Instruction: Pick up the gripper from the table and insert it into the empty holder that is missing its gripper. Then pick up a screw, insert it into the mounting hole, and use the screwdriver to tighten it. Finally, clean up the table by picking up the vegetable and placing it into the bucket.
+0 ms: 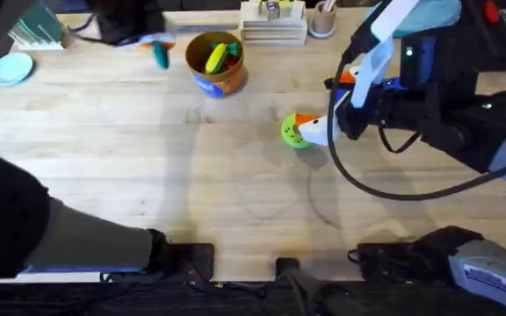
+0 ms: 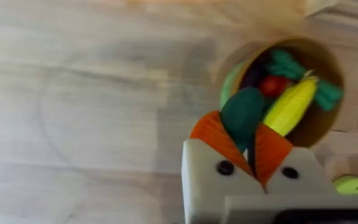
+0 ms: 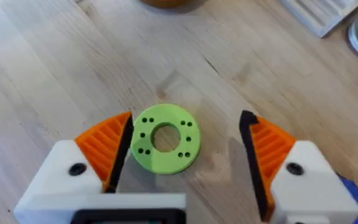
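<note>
At the far side of the table (image 1: 104, 167), the left gripper (image 2: 246, 140) hangs just beside the bucket (image 1: 216, 63), its orange pads pinched shut on a dark green vegetable (image 2: 241, 115). In the left wrist view the vegetable sits close to the bucket's rim, partly over the opening, so the step in hand looks like the last one: clearing the vegetable into the bucket. The next move, as I judge it, calls for carrying the vegetable a little further over the mouth of the bucket, then parting the fingers so it drops inside and not onto the rim or the wood.

The bucket already holds several toy pieces: a yellow corn cob (image 2: 291, 102), something small and red (image 2: 273, 85), and a green leafy piece (image 2: 288, 62) toward its far wall. It looks fairly full, so the new piece may come to rest on top of the corn.

To the right, nearer the middle of the table, the right gripper (image 3: 185, 146) hovers over a flat green disc (image 3: 165, 138) pierced with small holes. Its fingers are spread wide, one on either side of the disc, holding nothing. I cannot tell from these views where the small orange block, the holder or the blue driver lie.
</note>
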Robot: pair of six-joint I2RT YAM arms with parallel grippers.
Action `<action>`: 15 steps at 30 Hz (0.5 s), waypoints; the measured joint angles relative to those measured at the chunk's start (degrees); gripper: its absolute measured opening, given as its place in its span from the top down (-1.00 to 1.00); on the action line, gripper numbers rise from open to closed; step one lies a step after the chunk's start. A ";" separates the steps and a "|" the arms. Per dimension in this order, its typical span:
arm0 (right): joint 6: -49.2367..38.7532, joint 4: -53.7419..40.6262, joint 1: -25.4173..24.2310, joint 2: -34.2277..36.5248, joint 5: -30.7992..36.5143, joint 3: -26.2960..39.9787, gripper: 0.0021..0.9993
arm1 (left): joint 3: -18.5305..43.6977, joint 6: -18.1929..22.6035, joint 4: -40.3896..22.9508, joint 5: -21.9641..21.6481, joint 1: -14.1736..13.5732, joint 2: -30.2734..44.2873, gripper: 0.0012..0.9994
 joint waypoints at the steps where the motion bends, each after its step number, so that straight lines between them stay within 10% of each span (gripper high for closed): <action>1: 0.00 -0.13 0.00 0.00 0.00 0.00 -0.98 | 0.04 -0.15 2.30 0.26 -1.92 0.00 0.95; 7: 0.00 -1.43 0.00 0.00 0.00 0.00 -0.98 | 0.04 1.27 11.35 0.47 -9.47 1.43 0.95; 15: 0.02 -4.85 0.00 0.00 0.00 0.02 -0.98 | 0.04 2.02 12.20 -3.72 -9.96 8.04 0.92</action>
